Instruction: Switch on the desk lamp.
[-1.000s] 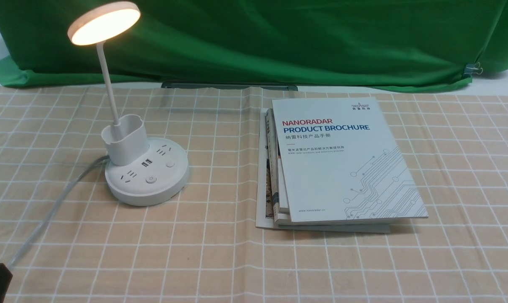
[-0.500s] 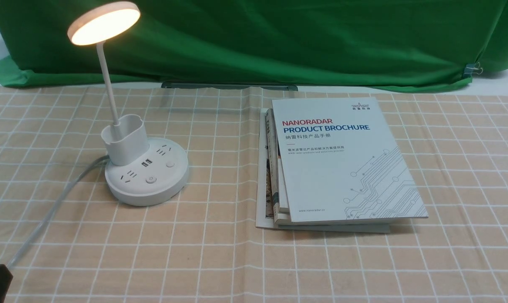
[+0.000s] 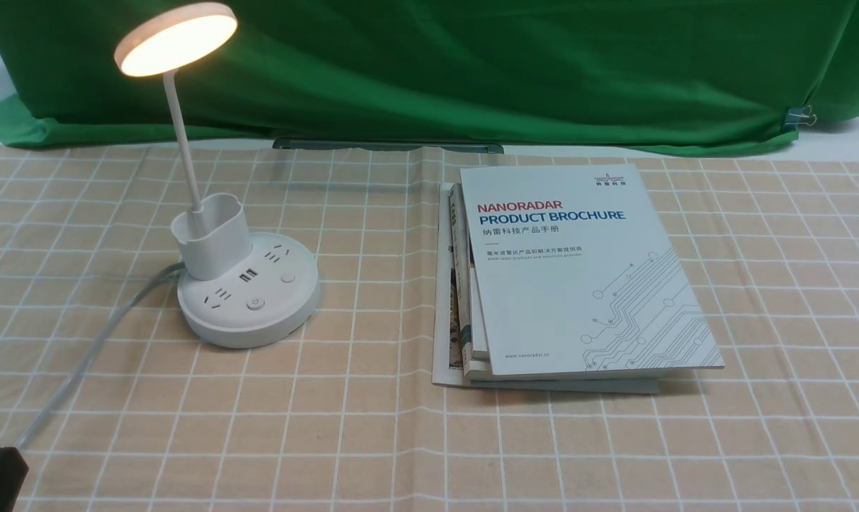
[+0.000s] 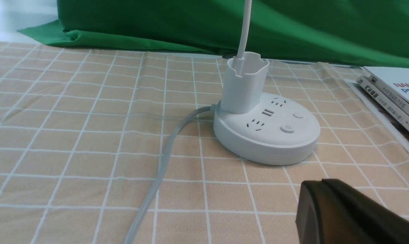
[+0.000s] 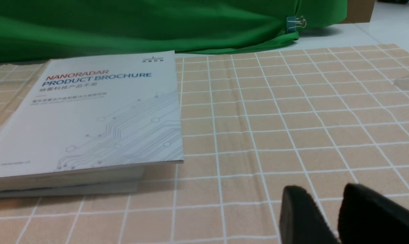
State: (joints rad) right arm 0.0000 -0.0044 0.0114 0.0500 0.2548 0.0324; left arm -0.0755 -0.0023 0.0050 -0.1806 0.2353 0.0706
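Front view: desk lamp (image 3: 216, 235) lit, left gripper (image 4: 321, 181) closed, right gripper (image 5: 321, 188) open

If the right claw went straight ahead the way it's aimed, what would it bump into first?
Probably the checked tablecloth if the right claw tilts down; if level, perhaps the green cloth beyond. Depth is unclear.

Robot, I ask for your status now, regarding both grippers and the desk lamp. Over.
Left gripper shut, holding nothing. Right gripper open, holding nothing. Desk lamp lit, standing upright. Nothing seen blocking its power button.
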